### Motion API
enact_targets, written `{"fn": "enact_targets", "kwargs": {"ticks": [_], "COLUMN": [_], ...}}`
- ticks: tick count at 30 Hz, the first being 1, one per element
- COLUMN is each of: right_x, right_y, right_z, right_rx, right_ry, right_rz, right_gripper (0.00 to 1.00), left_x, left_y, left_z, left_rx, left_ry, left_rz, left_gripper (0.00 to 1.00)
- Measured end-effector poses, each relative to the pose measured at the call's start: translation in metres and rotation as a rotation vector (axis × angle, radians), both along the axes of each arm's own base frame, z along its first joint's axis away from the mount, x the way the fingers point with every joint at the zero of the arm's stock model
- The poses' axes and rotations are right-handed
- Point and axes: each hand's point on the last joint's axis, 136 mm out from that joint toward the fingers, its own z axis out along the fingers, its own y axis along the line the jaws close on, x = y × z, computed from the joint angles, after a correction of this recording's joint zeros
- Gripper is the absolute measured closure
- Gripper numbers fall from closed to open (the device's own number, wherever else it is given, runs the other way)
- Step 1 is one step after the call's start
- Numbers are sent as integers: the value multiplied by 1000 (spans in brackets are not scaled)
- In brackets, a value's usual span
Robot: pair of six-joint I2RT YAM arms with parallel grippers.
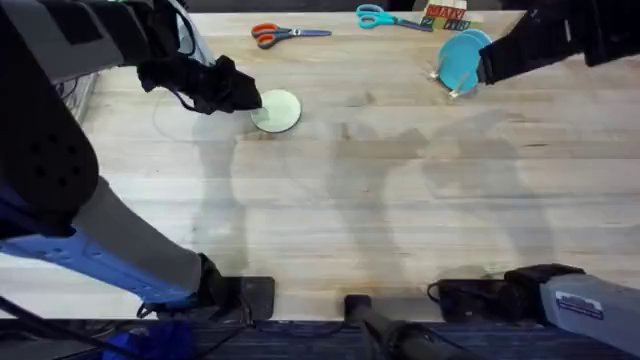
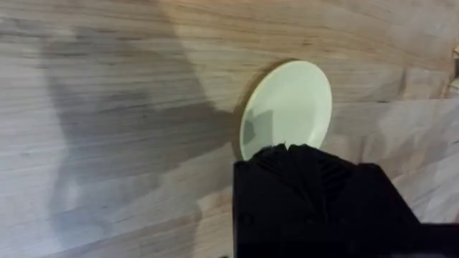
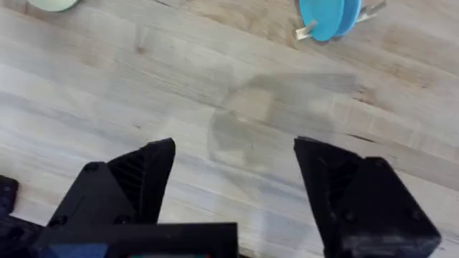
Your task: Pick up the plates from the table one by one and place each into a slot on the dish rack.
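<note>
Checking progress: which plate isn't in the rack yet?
The cream-yellow plate, flat on the table at the left gripper; the blue plates stand upright in the dish rack.

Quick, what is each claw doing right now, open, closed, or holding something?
Left claw: at the rim of the cream-yellow plate; closed.
Right claw: open, holding nothing.

Three plates in all: one pale cream-yellow plate (image 1: 277,110) lying flat toward 11 o'clock on the tabletop (image 1: 380,220), two blue plates (image 1: 463,58) standing in one dish rack (image 1: 450,82) toward 1 o'clock. Two pairs of scissors at 12 o'clock: one orange-handled (image 1: 272,34), one teal-handled (image 1: 378,16).
</note>
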Motion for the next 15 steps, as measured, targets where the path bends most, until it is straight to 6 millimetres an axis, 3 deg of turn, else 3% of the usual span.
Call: {"fn": "enact_targets", "kwargs": {"ticks": [15], "right_x": [0], "right_y": [0], "right_z": [0], "right_rx": [0], "right_ry": [0], "right_rz": [0], "right_gripper": [8], "left_x": [1], "left_y": [11], "left_z": [-3], "left_rx": [21], "left_ry": [2], "left_rz": [24], "left_gripper": [960]}}
